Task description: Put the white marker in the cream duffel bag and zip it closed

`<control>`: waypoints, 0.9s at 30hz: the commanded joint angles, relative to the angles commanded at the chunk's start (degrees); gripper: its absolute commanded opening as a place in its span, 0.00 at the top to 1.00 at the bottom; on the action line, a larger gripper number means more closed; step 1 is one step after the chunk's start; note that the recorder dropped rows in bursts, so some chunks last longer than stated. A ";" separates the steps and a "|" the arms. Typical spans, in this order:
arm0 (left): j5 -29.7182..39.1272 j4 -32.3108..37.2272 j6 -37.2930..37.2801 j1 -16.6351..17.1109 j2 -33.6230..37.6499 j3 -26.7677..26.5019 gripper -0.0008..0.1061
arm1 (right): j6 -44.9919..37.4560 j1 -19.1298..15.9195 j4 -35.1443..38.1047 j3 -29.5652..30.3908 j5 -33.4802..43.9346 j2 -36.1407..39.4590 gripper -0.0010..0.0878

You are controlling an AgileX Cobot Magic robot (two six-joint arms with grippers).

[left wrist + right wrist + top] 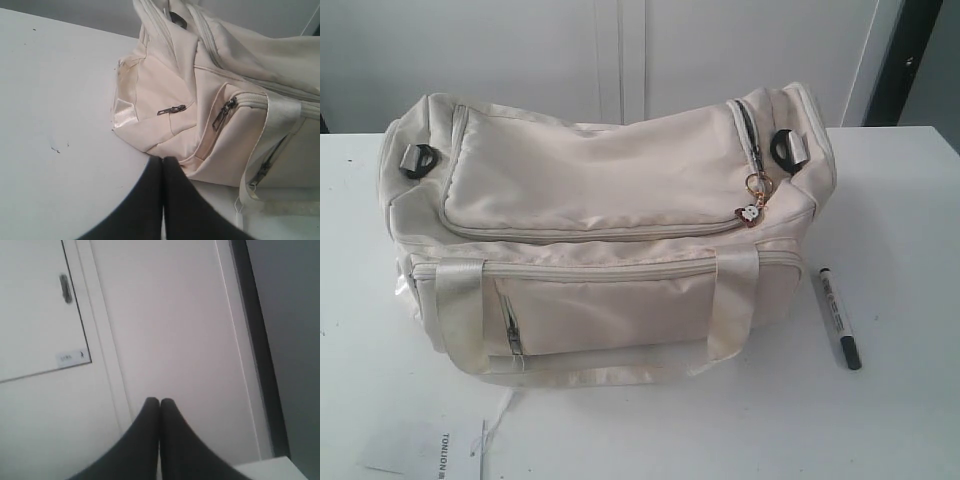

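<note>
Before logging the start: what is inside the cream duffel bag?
The cream duffel bag hides its interior under fabric; contents cannot be seen. The white marker lies outside on the table beside it.

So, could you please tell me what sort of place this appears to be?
Probably an indoor lab or office workroom: a plain white tabletop holds a soft cream fabric duffel bag and a slim white marker pen, with white cabinet doors behind.

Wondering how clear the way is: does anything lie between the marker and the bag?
Nothing. The exterior view shows only bare white table between the white marker and the cream duffel bag.
</note>
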 joint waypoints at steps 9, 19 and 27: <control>0.53 0.00 0.35 0.00 0.00 0.00 0.99 | -7.88 0.00 -0.25 -13.16 16.51 13.71 0.99; 0.53 0.00 0.35 0.00 0.00 0.00 0.99 | -35.46 0.00 19.47 -26.38 41.91 27.34 0.99; 0.53 0.00 0.35 0.00 0.00 0.00 0.99 | -47.82 0.00 36.47 -33.36 49.68 37.56 0.99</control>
